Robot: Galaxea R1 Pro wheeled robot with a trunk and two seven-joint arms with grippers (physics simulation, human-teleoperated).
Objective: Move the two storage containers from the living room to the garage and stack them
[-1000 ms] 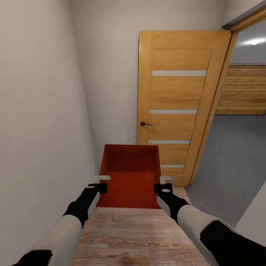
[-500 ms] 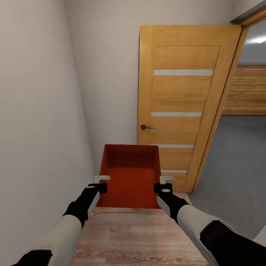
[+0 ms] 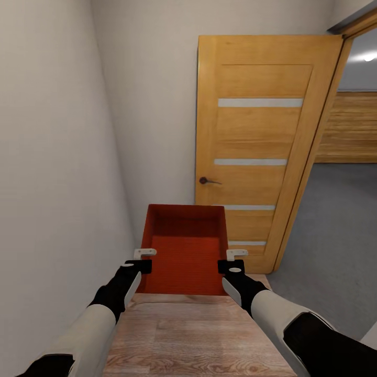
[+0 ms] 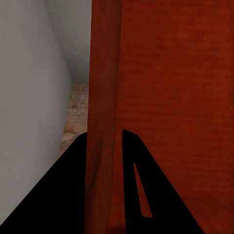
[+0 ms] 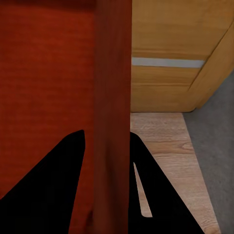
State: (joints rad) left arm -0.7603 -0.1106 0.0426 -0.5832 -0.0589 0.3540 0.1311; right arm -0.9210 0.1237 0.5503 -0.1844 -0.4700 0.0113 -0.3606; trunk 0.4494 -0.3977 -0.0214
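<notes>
One orange-red open-top storage container (image 3: 186, 246) hangs in front of me above the light wood plank floor (image 3: 193, 335), held by both arms. My left gripper (image 3: 142, 260) is shut on its left side wall (image 4: 103, 97), one finger inside and one outside. My right gripper (image 3: 230, 260) is shut on the right side wall (image 5: 113, 73) in the same way. The container is level and holds nothing. Through the doorway at the right lies the garage with its grey floor (image 3: 330, 235).
A narrow hallway: a plain wall (image 3: 52, 157) runs close along my left and another stands just behind the container. An open wooden door (image 3: 262, 146) with pale stripes stands ahead on the right. Beyond the doorway is a wooden plank door (image 3: 348, 128).
A second ago the whole view shifted slightly, so the camera moved. The container and both grippers keep the same place in front of me. Nothing differs over the last half second.
</notes>
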